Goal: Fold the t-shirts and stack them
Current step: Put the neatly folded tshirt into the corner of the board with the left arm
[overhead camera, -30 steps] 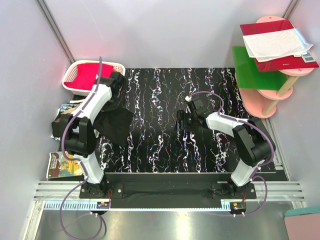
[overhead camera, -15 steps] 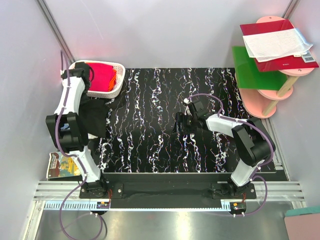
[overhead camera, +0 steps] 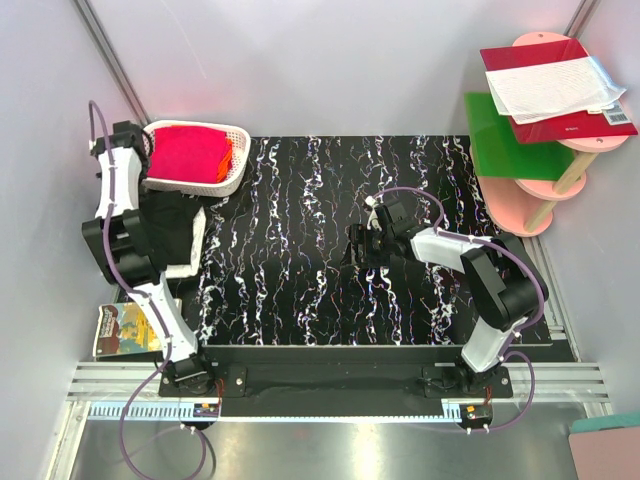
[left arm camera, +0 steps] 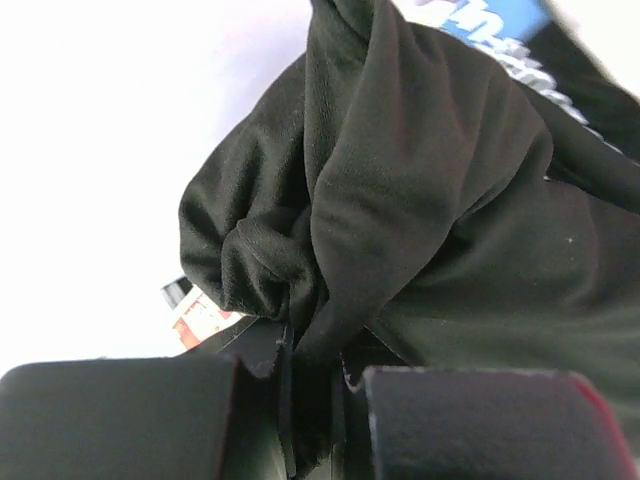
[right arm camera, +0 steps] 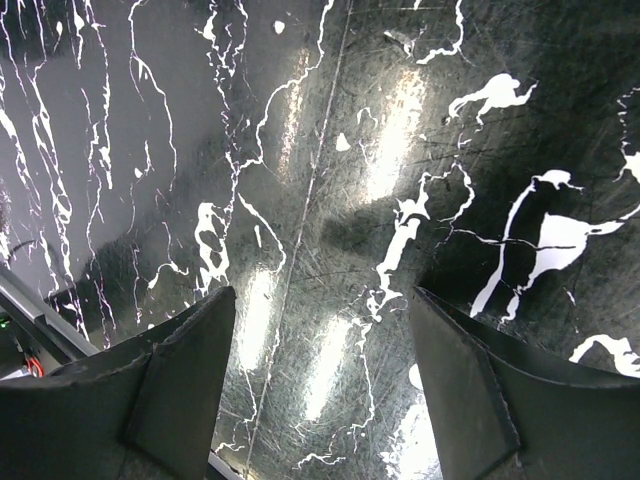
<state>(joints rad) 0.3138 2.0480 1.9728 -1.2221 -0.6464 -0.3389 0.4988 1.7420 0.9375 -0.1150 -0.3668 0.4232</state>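
Left wrist view: a black t-shirt (left arm camera: 400, 200) hangs bunched and unfolded, pinched in the closed left gripper (left arm camera: 315, 360), just beside the white basket (overhead camera: 240, 152) on its near side. Well right of the basket, the right gripper (right arm camera: 318, 310) gapes empty. Folding looks unstarted; no stack shows

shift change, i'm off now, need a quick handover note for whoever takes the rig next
Left tool: shut on a bunched fold of a black t-shirt, which hangs at the left edge of the table, near the white basket.
Right tool: open, holding nothing, over the middle of the table.
Done: no folded shirt or stack in view.
Left: spread this shirt on the table, fold it, stack it.
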